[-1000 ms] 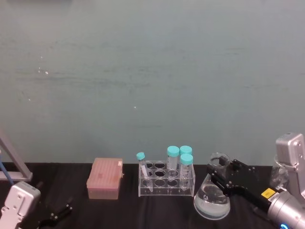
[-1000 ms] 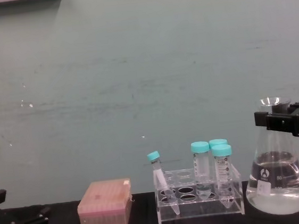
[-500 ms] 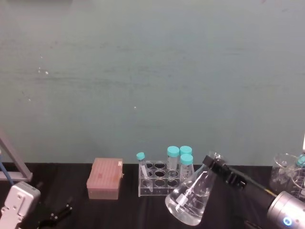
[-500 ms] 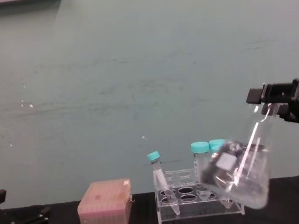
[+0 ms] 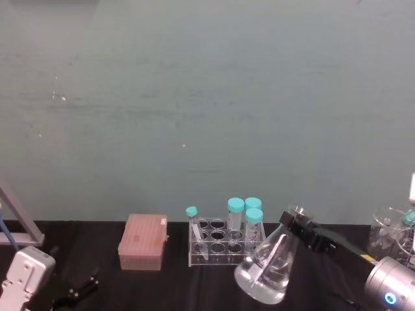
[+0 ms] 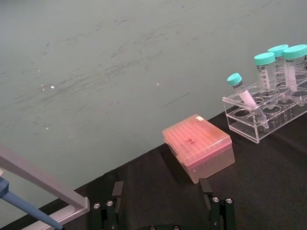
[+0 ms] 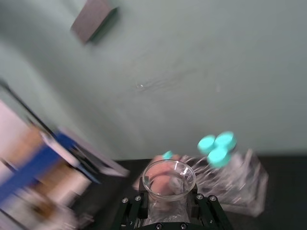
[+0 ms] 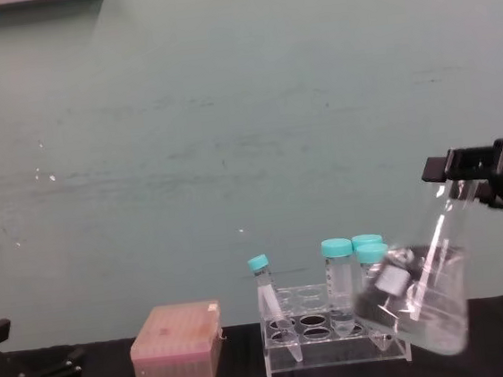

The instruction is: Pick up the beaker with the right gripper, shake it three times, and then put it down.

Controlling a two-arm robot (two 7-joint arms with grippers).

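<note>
Beaker (image 8: 421,301) has swung rightward, hanging below right tool (image 8: 466,170) clamping its neck; left tool (image 6: 162,189) parked, spread.

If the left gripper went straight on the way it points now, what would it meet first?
Probably the pink translucent plastic box: it lies ahead of the open left gripper, slightly off-centre.

You face a flat teal wall (image 5: 207,97) that takes up most of the head view, evenly lit, with no hard shadows. Faint horizontal scuffs (image 5: 97,103) and a few white specks (image 5: 63,98) sit at 10 o'clock on it. A black tabletop (image 5: 162,288) runs along 6 o'clock and meets the wall in a straight line. In the chest view, a dark grey ledge (image 8: 25,0) sits at 11 o'clock.
</note>
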